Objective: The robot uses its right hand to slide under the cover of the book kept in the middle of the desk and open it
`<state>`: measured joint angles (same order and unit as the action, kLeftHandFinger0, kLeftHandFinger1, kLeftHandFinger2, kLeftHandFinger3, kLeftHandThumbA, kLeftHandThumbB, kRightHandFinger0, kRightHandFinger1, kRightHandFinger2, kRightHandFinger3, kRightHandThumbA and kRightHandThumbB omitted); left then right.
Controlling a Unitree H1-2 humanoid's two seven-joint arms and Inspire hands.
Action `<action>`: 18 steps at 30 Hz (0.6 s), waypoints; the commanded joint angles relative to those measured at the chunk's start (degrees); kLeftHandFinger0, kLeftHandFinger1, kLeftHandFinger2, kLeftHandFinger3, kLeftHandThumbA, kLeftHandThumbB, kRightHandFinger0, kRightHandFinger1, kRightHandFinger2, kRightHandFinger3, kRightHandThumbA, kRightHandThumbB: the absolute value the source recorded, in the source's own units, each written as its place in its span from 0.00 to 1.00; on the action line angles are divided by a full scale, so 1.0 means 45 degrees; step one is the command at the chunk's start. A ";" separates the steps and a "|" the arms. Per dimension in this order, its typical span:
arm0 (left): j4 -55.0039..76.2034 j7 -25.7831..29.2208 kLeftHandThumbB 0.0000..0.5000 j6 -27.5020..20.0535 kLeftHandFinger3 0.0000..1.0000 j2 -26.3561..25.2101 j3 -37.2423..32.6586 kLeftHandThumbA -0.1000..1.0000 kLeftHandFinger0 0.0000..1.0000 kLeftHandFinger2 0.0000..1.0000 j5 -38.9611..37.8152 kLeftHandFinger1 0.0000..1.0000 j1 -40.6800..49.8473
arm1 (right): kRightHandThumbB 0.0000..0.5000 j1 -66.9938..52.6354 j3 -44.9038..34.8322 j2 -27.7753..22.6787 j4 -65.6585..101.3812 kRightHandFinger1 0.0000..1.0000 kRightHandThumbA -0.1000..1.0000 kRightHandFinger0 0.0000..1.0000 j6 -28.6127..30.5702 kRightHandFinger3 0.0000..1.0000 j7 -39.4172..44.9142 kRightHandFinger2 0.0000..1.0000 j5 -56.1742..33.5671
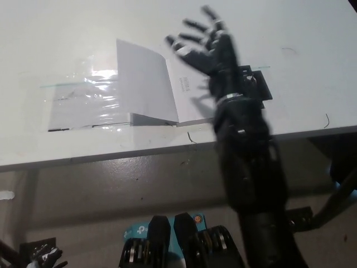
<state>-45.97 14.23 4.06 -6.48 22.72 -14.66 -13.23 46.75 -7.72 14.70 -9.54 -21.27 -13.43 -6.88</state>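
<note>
Book [167, 89] lay open on desk [67, 33], cover flipped left. Right hand [209, 44] hovered above page, fingers spread, holding nothing. Opening looked done; next, pull arm away.

The desk [67, 22] has a smooth, matt white top, while the book [148, 84] shows plain white paper pages with a dull finish and faint grey print. Beside it lies a clear plastic sheet [83, 100], glossy and crinkled, catching bright glare. The right hand [209, 47] looks like hard black plastic with a slight sheen and pale patches.
</note>
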 commanded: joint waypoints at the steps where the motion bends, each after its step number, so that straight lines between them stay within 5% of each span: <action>1: 0.0064 0.0251 0.14 -0.0272 0.68 -0.0122 0.0133 0.84 0.56 0.68 -0.0069 0.56 -0.0289 | 0.19 -0.0122 -0.0741 -0.0486 0.1211 0.63 0.83 0.38 -0.1258 0.98 0.0474 0.76 -0.1354; 4: -0.0199 0.0388 0.07 -0.0564 0.66 -0.0086 0.0265 0.79 0.38 0.65 -0.0145 0.49 -0.0419 | 0.12 -0.0956 -0.1139 -0.1294 0.1670 0.70 0.86 0.43 -0.0821 1.00 0.0799 0.86 -0.1448; 6: -0.0045 0.0194 0.07 -0.0531 0.69 -0.0109 0.0157 0.81 0.46 0.69 -0.0105 0.53 -0.0300 | 0.16 -0.1661 -0.1663 -0.1792 0.2119 0.72 0.86 0.47 -0.0596 1.00 0.0771 0.88 -0.1676; 9: -0.0123 0.0232 0.08 -0.0639 0.68 -0.0082 0.0202 0.79 0.42 0.67 -0.0165 0.50 -0.0328 | 0.29 -0.2361 -0.2245 -0.2021 0.2745 0.69 0.83 0.47 -0.0588 1.00 0.0576 0.83 -0.2043; 13: 0.0089 0.0479 0.13 -0.0349 0.63 -0.0026 0.0132 0.80 0.37 0.63 -0.0027 0.46 -0.0262 | 0.24 -0.3429 -0.2888 -0.2236 0.3686 0.75 0.83 0.56 -0.0343 1.00 0.0388 0.85 -0.2340; 18: 0.0490 0.0466 0.08 -0.0184 0.70 0.0107 0.0353 0.77 0.51 0.67 -0.0334 0.54 -0.0097 | 0.13 -0.4707 -0.4121 -0.2517 0.3474 0.84 0.83 0.66 0.0858 1.00 0.0000 0.93 -0.2494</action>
<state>-45.69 15.13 3.35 -5.80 23.21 -15.30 -13.54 26.48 -23.49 4.06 4.94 -22.81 -12.46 -15.21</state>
